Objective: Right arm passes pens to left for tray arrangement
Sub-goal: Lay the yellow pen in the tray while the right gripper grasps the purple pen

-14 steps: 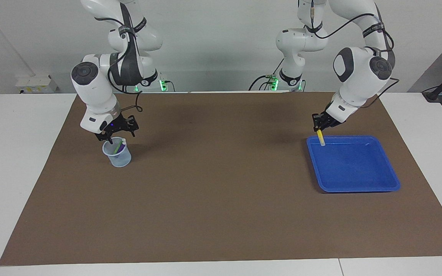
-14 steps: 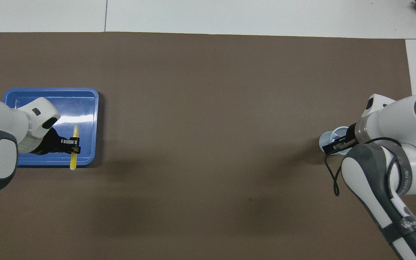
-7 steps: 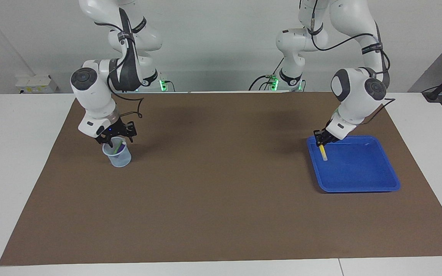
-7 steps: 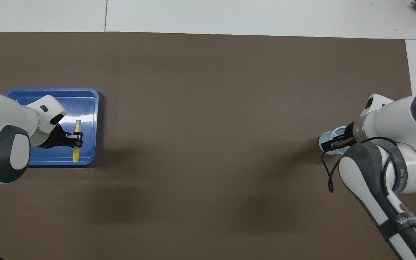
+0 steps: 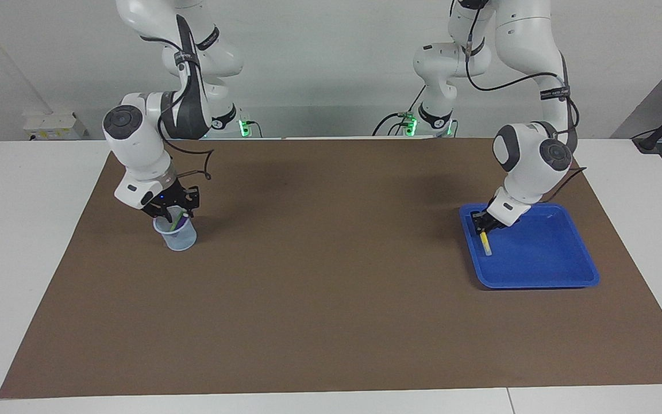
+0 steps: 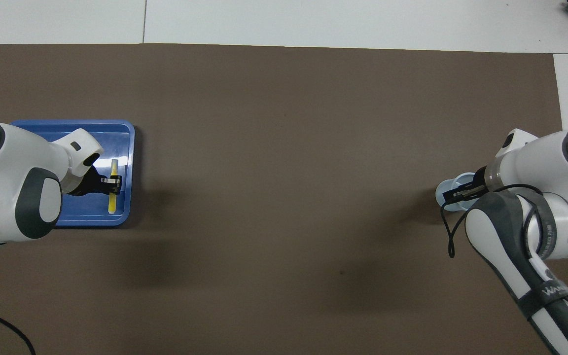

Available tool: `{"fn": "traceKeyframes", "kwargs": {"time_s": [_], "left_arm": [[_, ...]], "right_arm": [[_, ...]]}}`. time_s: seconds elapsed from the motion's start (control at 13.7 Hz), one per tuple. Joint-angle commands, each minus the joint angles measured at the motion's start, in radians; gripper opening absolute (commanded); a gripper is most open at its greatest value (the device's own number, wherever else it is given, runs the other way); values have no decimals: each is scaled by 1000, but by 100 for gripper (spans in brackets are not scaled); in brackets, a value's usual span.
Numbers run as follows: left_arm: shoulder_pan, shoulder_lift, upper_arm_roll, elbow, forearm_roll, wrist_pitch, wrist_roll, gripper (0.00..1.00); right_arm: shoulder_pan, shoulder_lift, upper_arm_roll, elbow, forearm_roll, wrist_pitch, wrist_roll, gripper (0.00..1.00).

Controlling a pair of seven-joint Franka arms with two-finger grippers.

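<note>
Facing view: left jaws clamp yellow pen [image 5: 484,241] over tray [image 5: 538,270].

pale plastic cup [image 5: 177,236] on brown mat [image 5: 331,299]

Three pens – one yellow pen [image 5: 485,242], one green pen [image 5: 176,219], one purple pen [image 5: 171,223]; one blue tray [image 5: 561,279]; one cup [image 5: 179,238]; one brown mat [image 5: 331,322].
</note>
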Motion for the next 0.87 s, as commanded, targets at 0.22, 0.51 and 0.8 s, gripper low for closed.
{"fn": "traceKeyframes", "kwargs": {"time_s": [0.22,0.51,0.8], "left_arm": [[72,13,-8,9,34,24,87,0],[72,25,-8,1,34,59,77,0],[70,36,-8,-8,34,113,76,0]], "right_arm": [[-21,11,16,26,-5,-3,14,28],[-21,23,14,66,-5,-43,9,10],[-21,35,12,156,-15,-155,-32,0]]}}
